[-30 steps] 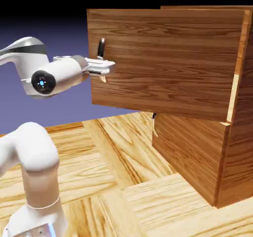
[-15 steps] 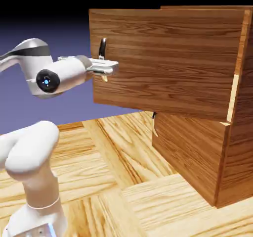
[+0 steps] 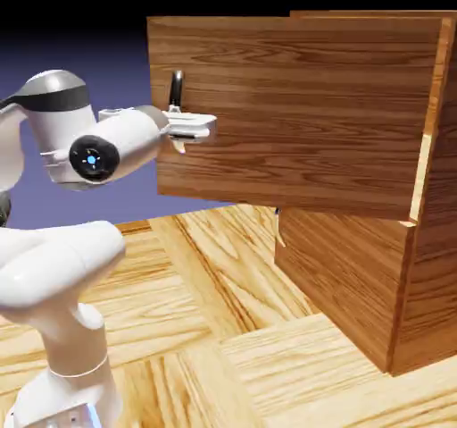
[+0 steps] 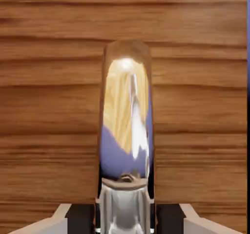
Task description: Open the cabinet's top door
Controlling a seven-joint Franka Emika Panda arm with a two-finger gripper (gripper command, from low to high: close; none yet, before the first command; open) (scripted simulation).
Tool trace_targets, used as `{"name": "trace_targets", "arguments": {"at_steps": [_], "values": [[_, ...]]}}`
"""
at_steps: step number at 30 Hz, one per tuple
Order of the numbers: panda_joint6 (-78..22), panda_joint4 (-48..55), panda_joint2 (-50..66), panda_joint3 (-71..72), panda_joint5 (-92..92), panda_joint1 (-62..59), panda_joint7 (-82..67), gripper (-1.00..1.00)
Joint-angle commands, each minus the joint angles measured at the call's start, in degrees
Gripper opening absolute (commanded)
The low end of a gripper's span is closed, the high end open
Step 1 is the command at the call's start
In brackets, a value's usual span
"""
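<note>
- Gripper (image 3: 183, 130) clenched on top door's bar handle (image 3: 176, 89), w/ handle filling centre of hand view (image 4: 126, 130).
- Top door (image 3: 294, 113) swung out from cabinet (image 3: 428, 265); lower door shut.

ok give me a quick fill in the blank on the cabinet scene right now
1. The top door stands ____, swung out from the cabinet.
2. The gripper is at the door's ____.
3. In the hand view that bar sits ____ the fingers.
4. The lower door is ____.

Missing: open; handle; between; shut
</note>
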Motion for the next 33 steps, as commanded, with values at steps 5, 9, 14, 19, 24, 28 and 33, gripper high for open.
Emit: {"name": "trace_targets", "arguments": {"at_steps": [5,9,14,19,24,28,33], "values": [[-6.12,3.57,10.34,-9.34,-10.73,0.27,-6.99,-1.0],[-10.06,7.39,18.65,-15.4,-18.28,1.9,-12.13,-1.0],[-14.65,13.37,29.03,-22.26,-26.74,5.51,-18.07,-1.0],[-19.6,20.78,39.42,-28.96,-34.11,10.69,-23.59,-1.0],[-25.48,29.61,49.8,-35.84,-40.25,17.16,-28.97,-1.0],[-30.98,37.45,58.11,-41.54,-44.2,22.87,-33.49,-1.0],[-38.65,47.52,68.49,-48.79,-48.03,29.88,-39.99,-1.0]]}}
